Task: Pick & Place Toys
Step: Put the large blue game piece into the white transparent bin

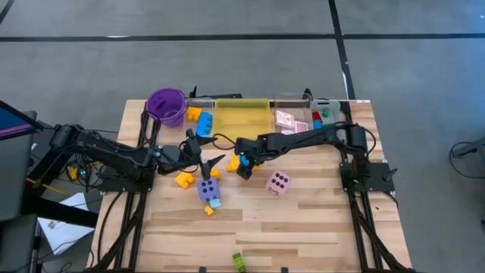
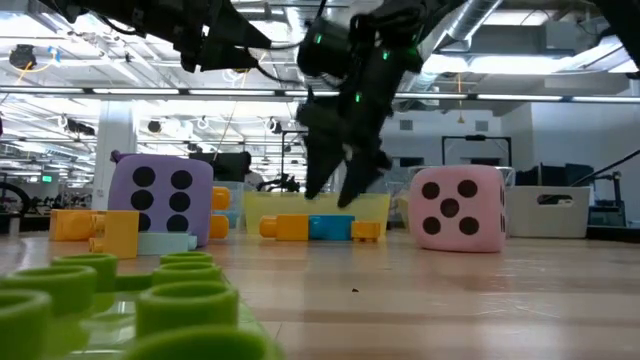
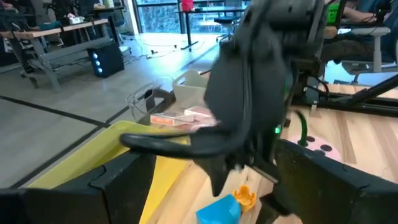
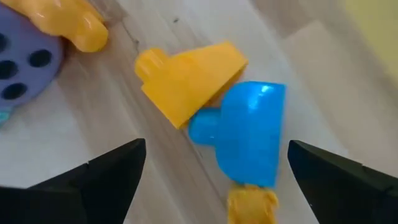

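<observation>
The right claw (image 4: 214,171) hangs wide open over a blue block (image 4: 249,127) joined to a yellow block (image 4: 189,78) on the desk (image 1: 318,220), near the yellow tray (image 1: 242,115). Light, rigid, slick plastic: probably best pinched across the blue block's flat sides. The left claw (image 1: 206,165) waits nearby, open.

Light wooden worktop (image 1: 318,220) carrying the scattered toys. A purple cup (image 1: 167,105), a yellow tray (image 1: 242,117) and a clear tray (image 1: 299,115) are standing in a row along its far edge. A pink die (image 1: 278,182) is resting near the middle, well apart from a purple die (image 1: 208,188). A cluster of joined yellow, blue and orange blocks (image 1: 236,161) is lying between the dice and the yellow tray. A yellow block (image 1: 184,179) is sitting just beside the purple die, and a green block (image 1: 239,262) is lying alone at the near edge.
</observation>
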